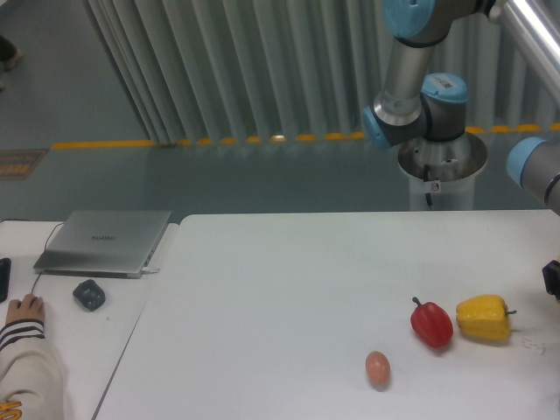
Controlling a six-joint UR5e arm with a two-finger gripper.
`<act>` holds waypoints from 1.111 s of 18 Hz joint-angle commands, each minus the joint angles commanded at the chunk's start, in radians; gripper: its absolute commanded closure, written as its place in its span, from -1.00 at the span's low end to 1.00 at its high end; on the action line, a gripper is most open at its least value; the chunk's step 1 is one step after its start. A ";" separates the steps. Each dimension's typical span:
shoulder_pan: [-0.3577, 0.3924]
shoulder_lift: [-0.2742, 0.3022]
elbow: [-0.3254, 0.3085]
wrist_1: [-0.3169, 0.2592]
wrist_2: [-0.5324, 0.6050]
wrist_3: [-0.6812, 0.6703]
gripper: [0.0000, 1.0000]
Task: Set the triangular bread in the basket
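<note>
We saw neither bread nor basket; only peppers (pixel 482 318) and egg (pixel 377 367) lay on the counter (pixel 289 297). Tool's (pixel 553 280) state: cannot tell.

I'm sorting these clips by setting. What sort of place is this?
Probably a robotics lab or workshop: a robot arm on a pedestal beside a white table, yellow floor marking tape, and a laptop on a side desk.

The triangular bread does not show in the camera view, and neither does the basket. The appearance, state, pose and position of both items cannot be determined from this view.
</note>
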 joint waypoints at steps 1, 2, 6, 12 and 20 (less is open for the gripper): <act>0.003 -0.002 0.002 0.003 0.000 0.000 -0.16; 0.003 -0.003 0.005 0.003 0.000 0.002 -0.16; 0.003 -0.017 0.012 0.005 -0.002 -0.002 -0.17; -0.005 -0.029 0.023 0.017 -0.003 -0.073 0.52; -0.012 -0.008 0.015 0.017 -0.025 -0.097 1.00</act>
